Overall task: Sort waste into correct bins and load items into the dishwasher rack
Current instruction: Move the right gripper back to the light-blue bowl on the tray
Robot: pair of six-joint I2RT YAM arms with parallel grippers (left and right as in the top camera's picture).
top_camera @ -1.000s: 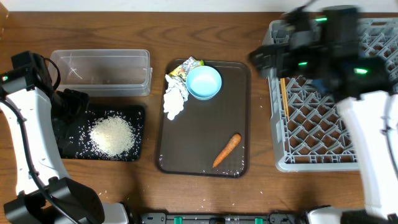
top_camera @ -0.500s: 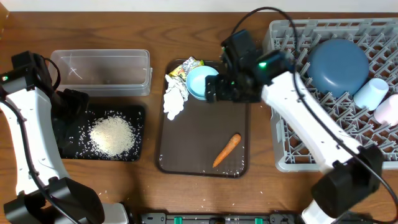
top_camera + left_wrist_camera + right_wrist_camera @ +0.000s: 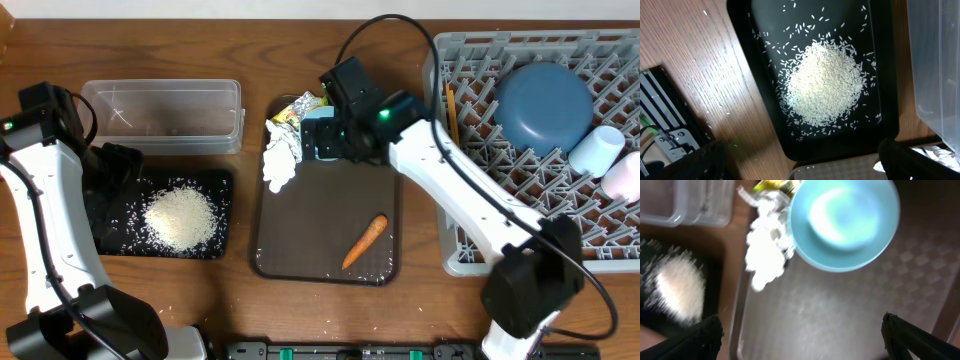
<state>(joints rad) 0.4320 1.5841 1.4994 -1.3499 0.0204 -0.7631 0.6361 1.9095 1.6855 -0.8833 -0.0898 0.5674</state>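
The light blue bowl (image 3: 316, 128) sits at the back of the brown tray (image 3: 320, 225), partly hidden under my right gripper (image 3: 338, 148). That gripper hovers above it, open and empty. In the right wrist view the bowl (image 3: 845, 225) lies ahead of the open gripper (image 3: 805, 347), with the white tissue (image 3: 765, 255) and the wrapper (image 3: 772, 185) to its left. The tissue (image 3: 280, 158), the wrapper (image 3: 300, 108) and the carrot (image 3: 365, 241) lie on the brown tray. The rice (image 3: 180, 218) lies heaped in the black tray (image 3: 220, 185). My left gripper (image 3: 112, 168) is open above that tray's left end.
The clear tub (image 3: 165, 115) stands behind the black tray. The grey rack (image 3: 480, 200) at the right holds the dark blue bowl (image 3: 545, 105), a white cup (image 3: 597, 150), another cup (image 3: 625, 178) and the chopsticks (image 3: 452, 110). In the left wrist view loose grains lie around the rice (image 3: 825, 85).
My right arm has swung left from above the rack to the back of the brown tray, over the bowl. The left arm has not moved.
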